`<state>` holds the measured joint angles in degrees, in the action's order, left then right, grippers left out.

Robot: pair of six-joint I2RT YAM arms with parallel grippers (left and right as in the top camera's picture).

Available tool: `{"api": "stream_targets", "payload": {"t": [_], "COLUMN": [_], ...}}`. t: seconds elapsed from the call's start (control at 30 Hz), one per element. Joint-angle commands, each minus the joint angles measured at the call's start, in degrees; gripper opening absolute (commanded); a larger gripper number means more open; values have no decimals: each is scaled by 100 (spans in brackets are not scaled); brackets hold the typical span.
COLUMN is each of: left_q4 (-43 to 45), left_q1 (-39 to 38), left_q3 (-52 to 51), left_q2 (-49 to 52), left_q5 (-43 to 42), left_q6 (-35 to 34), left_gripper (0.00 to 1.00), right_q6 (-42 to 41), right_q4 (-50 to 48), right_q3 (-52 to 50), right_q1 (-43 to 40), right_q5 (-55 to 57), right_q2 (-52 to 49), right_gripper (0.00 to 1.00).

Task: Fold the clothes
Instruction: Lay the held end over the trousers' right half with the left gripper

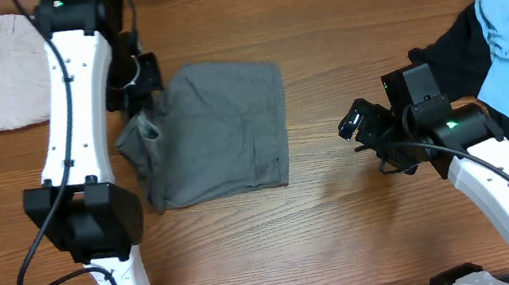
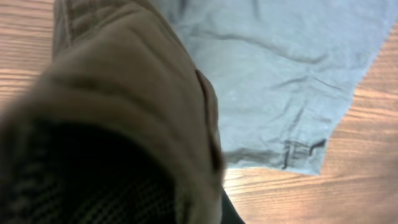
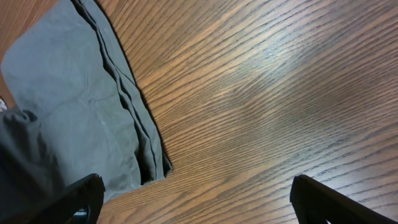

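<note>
The left gripper [image 1: 142,107] pinches the left edge of the grey shorts [image 1: 223,132], bunching cloth up against its wrist camera. The right gripper [image 1: 358,125] hangs spread wide and empty over the bare wooden table [image 1: 350,239], just right of the shorts. The shorts lie mid-table as a roughly flat, folded rectangle, with their left edge lifted.

The left arm [image 1: 76,98] and right arm [image 1: 504,191] have white shells, black joint housings, thin black cables [image 1: 22,276], seemingly small green lights [image 1: 59,3].
</note>
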<state>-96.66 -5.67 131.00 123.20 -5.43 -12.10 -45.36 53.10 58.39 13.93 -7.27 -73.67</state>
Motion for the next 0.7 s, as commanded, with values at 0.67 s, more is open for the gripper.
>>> {"api": "stream_targets", "payload": {"t": [0.67], "left_q4": [155], "left_q1": [-1309], "left_q3": [155], "left_q2": [-212], "left_q5": [898], "left_q6": [-1585], "left_gripper": [4], "right_q6": [20], "right_q4": [-35], "right_q3": [92], "right_q1": [31], "right_q5": [-15], "right_q2": [-7], "right_gripper": [100]}}
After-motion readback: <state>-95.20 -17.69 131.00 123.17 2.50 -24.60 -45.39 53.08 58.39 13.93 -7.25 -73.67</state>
